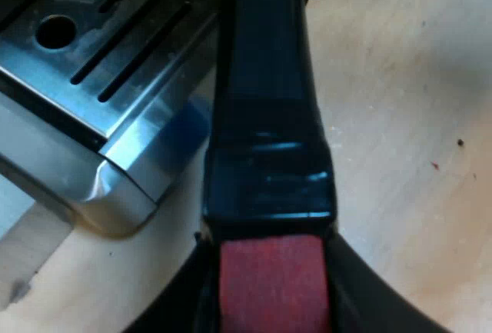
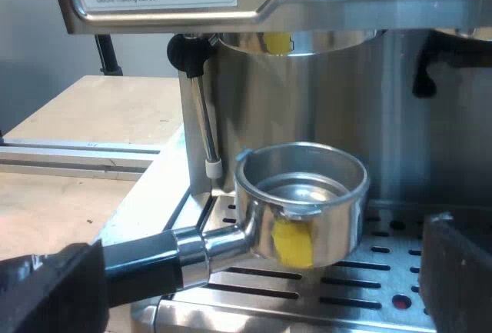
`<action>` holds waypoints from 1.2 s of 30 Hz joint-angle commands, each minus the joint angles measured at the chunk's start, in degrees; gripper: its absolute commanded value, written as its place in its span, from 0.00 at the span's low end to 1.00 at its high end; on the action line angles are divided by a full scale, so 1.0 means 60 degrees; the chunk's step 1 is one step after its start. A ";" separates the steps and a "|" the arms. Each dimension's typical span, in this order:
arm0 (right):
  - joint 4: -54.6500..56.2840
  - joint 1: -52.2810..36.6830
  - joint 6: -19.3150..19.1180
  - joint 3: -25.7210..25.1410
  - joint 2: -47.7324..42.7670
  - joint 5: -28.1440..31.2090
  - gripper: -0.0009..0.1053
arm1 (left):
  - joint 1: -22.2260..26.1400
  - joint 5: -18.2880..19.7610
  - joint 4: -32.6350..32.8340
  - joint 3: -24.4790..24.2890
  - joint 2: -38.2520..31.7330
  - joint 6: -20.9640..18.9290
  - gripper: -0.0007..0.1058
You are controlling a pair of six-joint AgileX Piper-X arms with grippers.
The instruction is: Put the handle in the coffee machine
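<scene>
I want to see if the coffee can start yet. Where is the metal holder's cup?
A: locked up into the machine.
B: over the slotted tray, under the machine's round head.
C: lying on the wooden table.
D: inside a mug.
B: the cup of the holder is over the slotted tray, with a gap up to the machine's round head, so it is not locked in yet.
</scene>
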 commanded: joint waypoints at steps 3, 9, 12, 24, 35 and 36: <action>-0.0042 -0.0038 -0.0013 -0.0011 -0.0059 -0.0005 0.79 | 0.0025 0.0349 -0.0162 -0.0635 0.0293 0.0578 0.01; -0.0042 -0.0038 -0.0013 -0.0011 -0.0059 -0.0005 0.79 | 0.0230 0.0519 0.0011 -0.1139 0.1089 0.1012 0.01; -0.0042 -0.0038 -0.0013 -0.0011 -0.0059 -0.0005 0.79 | 0.0614 0.0845 0.0011 -0.1220 0.1265 0.1161 0.01; -0.0042 -0.0038 -0.0013 -0.0011 -0.0059 -0.0005 0.79 | 0.1359 0.1824 -0.0319 -0.1246 0.1697 0.2351 0.01; -0.0042 -0.0038 -0.0013 -0.0011 -0.0059 -0.0005 0.79 | 0.1359 0.1949 -0.0431 -0.1659 0.2518 0.2782 0.01; -0.0042 -0.0038 -0.0013 -0.0011 -0.0059 -0.0005 0.79 | 0.1359 0.1949 -0.0415 -0.1714 0.2632 0.2779 0.01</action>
